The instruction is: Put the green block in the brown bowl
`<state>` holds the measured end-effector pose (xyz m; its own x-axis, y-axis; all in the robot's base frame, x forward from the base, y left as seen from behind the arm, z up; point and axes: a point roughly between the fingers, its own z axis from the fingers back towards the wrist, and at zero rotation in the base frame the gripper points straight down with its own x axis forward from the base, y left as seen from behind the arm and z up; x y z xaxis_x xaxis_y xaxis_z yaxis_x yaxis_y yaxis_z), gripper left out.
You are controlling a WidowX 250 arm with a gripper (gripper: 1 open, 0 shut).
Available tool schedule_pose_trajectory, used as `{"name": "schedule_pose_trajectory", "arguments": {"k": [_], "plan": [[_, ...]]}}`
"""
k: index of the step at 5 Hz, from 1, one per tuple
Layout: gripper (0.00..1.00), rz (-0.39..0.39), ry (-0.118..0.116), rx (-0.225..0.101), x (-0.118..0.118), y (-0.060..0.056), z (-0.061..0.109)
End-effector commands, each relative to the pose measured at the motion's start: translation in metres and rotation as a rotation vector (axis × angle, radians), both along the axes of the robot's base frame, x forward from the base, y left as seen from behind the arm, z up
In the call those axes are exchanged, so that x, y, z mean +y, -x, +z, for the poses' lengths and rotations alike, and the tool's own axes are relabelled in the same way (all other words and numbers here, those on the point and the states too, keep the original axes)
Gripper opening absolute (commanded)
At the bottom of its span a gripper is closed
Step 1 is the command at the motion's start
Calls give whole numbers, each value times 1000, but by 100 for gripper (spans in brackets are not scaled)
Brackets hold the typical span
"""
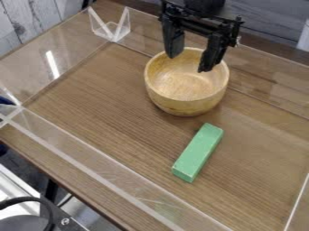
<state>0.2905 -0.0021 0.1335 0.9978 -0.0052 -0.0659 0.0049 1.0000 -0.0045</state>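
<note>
I've got the brown bowl (187, 84) near center-back of the desk (108, 108): round, thick-walled light-tan wood, grain visible inside, nothing in it. Green block (198, 152) lies flat on the desk in front of the bowl, toward the cam, apart from it, not touching. It's a smooth bright-green rect bar, long axis running diagonally. Desk surface is dark wood-grain planks.

Clear plastic walls (72, 144) fence the work area on left and front; a small clear plastic stand (111, 25) sits back-left, well apart from the bowl. Open desk to the left of bowl and block, plenty of room around the block on all sides.

End effector (196, 52) is black, pointing down, hanging over the bowl's back rim w/ fingers spread wide apart. Nothing held; whether a fingertip grazes the rim I can't tell.
</note>
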Motion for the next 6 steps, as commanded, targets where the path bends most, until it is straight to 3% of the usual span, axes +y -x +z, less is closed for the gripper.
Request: {"name": "schedule_pose_trajectory", "arguments": {"k": [1, 2, 4, 6], "plan": [[100, -69, 9, 32, -2, 14, -9], [100, -192, 24, 63, -11, 36, -21], [100, -342, 31, 2, -24, 66, -55], [100, -343, -42, -91, -40, 64, -61]]}}
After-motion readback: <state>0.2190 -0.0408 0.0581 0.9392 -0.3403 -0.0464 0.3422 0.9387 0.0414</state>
